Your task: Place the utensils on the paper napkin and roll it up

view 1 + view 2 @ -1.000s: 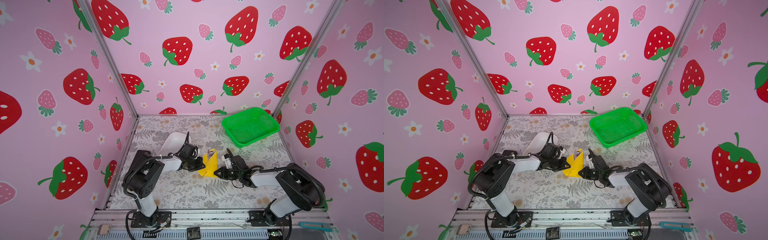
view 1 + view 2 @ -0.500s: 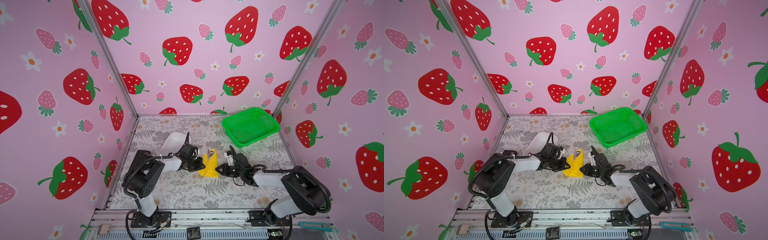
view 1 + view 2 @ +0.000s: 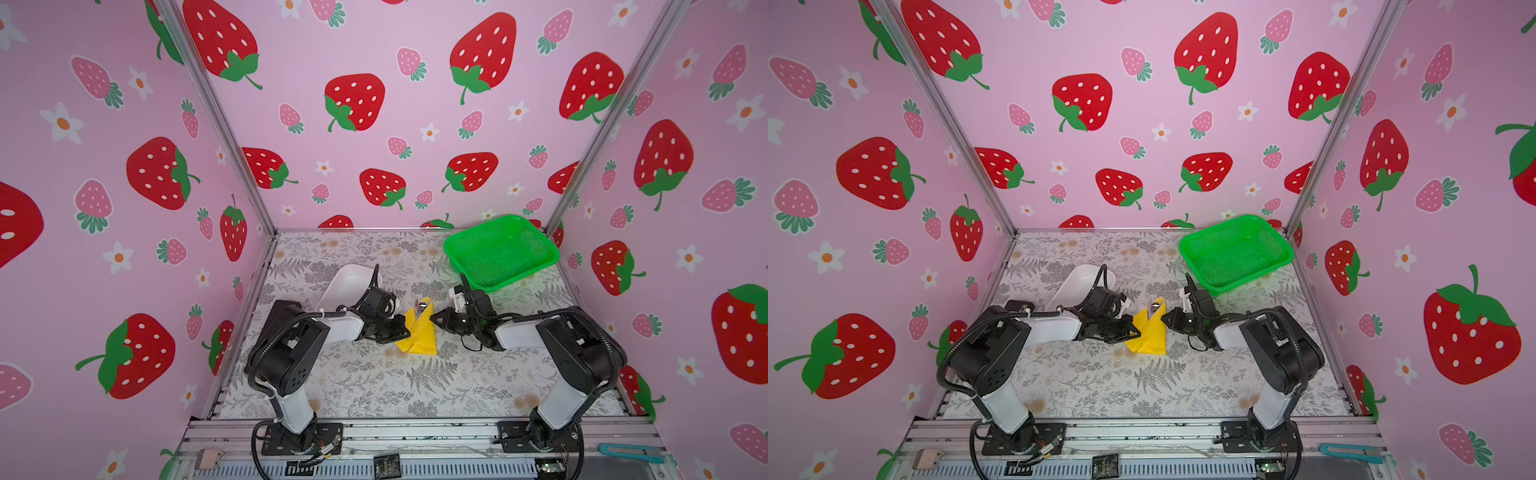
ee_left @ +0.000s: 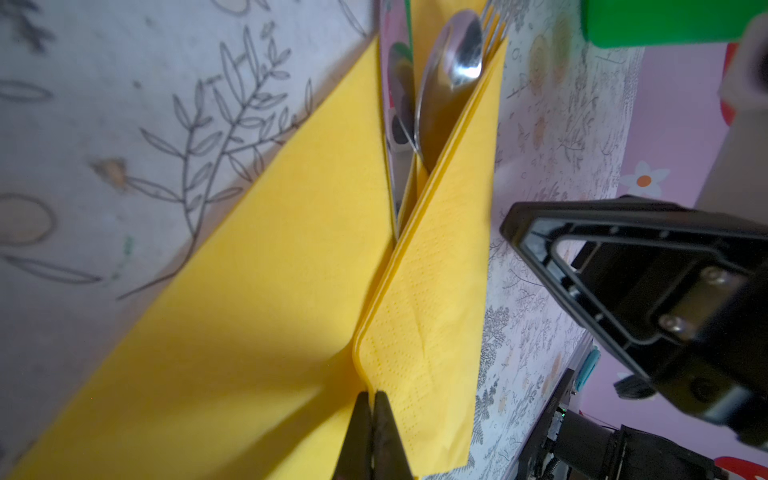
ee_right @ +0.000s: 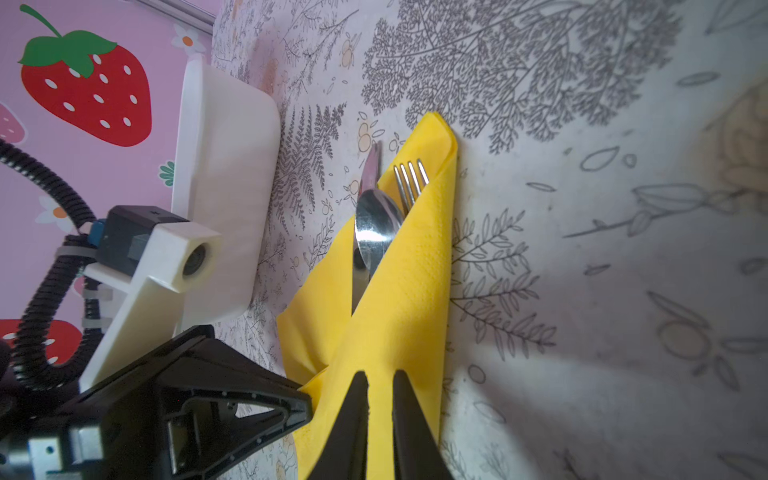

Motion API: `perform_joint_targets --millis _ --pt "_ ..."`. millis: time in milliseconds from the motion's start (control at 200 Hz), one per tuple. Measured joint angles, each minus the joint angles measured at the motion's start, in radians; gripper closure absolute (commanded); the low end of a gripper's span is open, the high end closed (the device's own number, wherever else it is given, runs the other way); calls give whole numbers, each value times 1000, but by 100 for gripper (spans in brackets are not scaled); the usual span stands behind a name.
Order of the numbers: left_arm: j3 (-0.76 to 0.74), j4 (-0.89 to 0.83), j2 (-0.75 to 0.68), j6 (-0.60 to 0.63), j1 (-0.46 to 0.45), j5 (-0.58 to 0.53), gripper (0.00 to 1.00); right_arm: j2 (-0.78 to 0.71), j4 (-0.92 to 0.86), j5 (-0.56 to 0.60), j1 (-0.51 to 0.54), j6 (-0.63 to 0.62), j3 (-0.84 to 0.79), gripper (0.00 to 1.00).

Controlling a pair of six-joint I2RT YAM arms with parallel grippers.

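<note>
On the flowered table the green basket stands at 1 o'clock, the white tray at 10 o'clock. The paper napkin lies in the centre, folded over the utensils, whose heads stick out at 12 o'clock. The left gripper, at its 9 o'clock, is closed, touching the paper. The right gripper, at 3 o'clock, shows a narrow gap, holding nothing.

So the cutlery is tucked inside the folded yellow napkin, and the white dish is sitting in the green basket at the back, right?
Not quite: the white dish sits on the table, well apart from the green basket, as both top views show. The cutlery is indeed tucked inside the folded yellow napkin.
</note>
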Motion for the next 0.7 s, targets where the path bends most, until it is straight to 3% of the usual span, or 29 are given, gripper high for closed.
perform_joint_targets --millis 410,700 --pt "2 -6 0 2 2 0 100 27 -4 1 -10 0 4 85" --pt "5 -7 0 2 3 0 100 43 -19 9 -30 0 115 85"
